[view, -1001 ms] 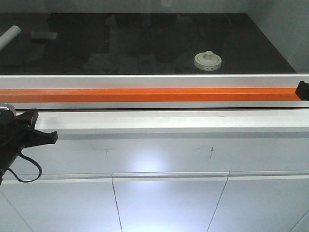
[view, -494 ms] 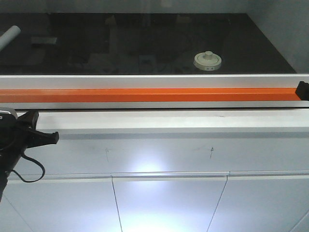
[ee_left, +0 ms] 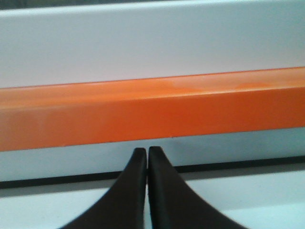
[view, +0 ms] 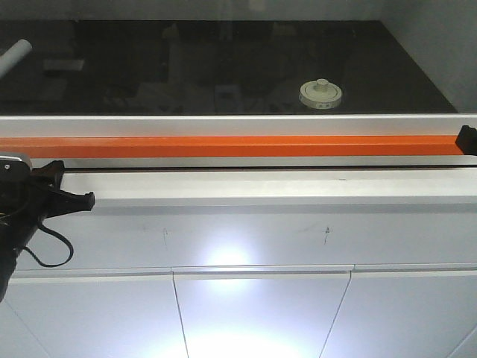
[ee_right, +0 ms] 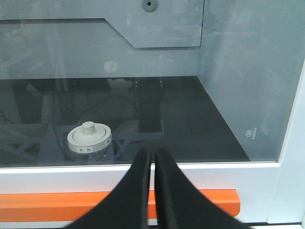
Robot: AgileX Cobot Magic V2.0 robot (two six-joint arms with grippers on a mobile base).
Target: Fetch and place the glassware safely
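The glassware [view: 320, 93], a squat cream-white round piece with a knob on top, stands on the dark floor of a cabinet behind a glass pane. In the right wrist view the glassware [ee_right: 89, 138] lies beyond the pane, ahead and left of my right gripper [ee_right: 153, 151], whose jaws are shut and empty. My left gripper [view: 88, 200] is at the far left over the white ledge, apart from the glassware. Its jaws are pressed together with nothing between them, and the left gripper [ee_left: 147, 150] points at the orange bar [ee_left: 152, 109].
A long orange bar [view: 223, 146] runs along the bottom of the glass front, above a white ledge [view: 261, 190] and white cabinet doors [view: 261, 313]. A white cylinder [view: 15, 56] lies at the back left. A small black part [view: 466, 138] shows by the bar's right end.
My left gripper has moved slightly to the right along the white ledge. The glassware has not moved.
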